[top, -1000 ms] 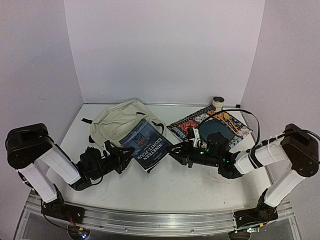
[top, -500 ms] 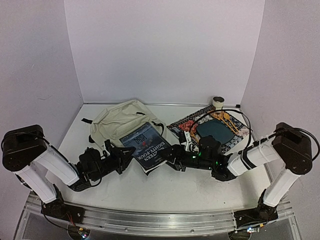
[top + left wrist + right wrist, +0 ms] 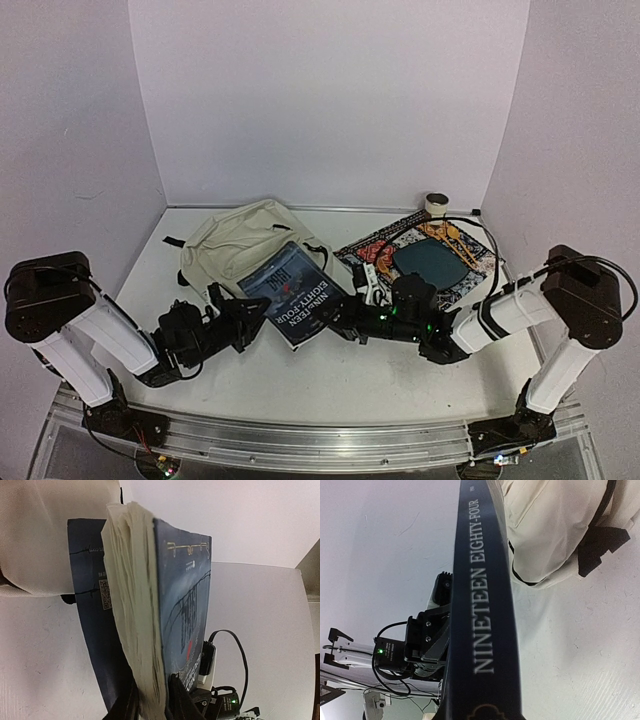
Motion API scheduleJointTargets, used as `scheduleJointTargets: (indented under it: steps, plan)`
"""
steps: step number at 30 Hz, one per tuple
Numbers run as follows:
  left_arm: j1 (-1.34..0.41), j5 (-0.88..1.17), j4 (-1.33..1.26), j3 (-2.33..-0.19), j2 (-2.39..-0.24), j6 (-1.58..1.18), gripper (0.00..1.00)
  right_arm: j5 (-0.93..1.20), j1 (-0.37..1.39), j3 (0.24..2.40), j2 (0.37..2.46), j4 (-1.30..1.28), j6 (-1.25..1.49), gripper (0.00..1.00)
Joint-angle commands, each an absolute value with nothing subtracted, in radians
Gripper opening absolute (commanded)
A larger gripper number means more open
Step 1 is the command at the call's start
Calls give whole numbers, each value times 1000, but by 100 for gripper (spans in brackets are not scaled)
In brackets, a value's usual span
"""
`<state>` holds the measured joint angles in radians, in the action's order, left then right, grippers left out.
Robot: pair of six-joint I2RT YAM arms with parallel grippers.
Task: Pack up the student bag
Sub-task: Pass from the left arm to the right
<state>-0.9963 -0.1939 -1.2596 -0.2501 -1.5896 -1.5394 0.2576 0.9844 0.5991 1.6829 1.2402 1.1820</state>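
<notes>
From above, the right fingers point(image 3: 340, 312) have slid in to the book point(image 3: 295, 290), student bag point(image 3: 235, 240) just beyond. Left wrist: left fingers point(image 3: 170, 707) clamp its pages. Right wrist: only spine shows; grip unclear, so bagging probably waits.

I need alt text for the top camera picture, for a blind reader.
The left arm and right arm grip a dark blue book from both sides. A cream backpack lies behind it, a patterned mat to the right.
</notes>
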Motion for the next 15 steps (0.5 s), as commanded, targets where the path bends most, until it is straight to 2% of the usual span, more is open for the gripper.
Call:
scheduleJointTargets:
  steps: [1,3,6,9,11,13,15]
  plan:
    - [-1004,-222,-1718,-213,-1595,-1474,31,277,974,601,1617,2020,1161,0]
    - [-999,-222,-1714,-195,-1585,-1438,42,283,960,592,1600,2020,1159,0]
    - [-974,-193,-1664,-181,-1559,-1382,53,281,940,574,1572,2020,1163,0]
    - [-932,-123,-1513,-206,-1529,-1316,65,279,918,560,1555,2020,1171,0]
    - [-907,-68,-1437,-230,-1515,-1281,77,277,903,549,1542,2020,1174,0]
    - [-877,-23,-1358,-249,-1498,-1249,94,274,889,535,1526,2020,1175,0]
    - [-839,41,-1221,-285,-1466,-1203,99,277,867,519,1509,2019,1180,0]
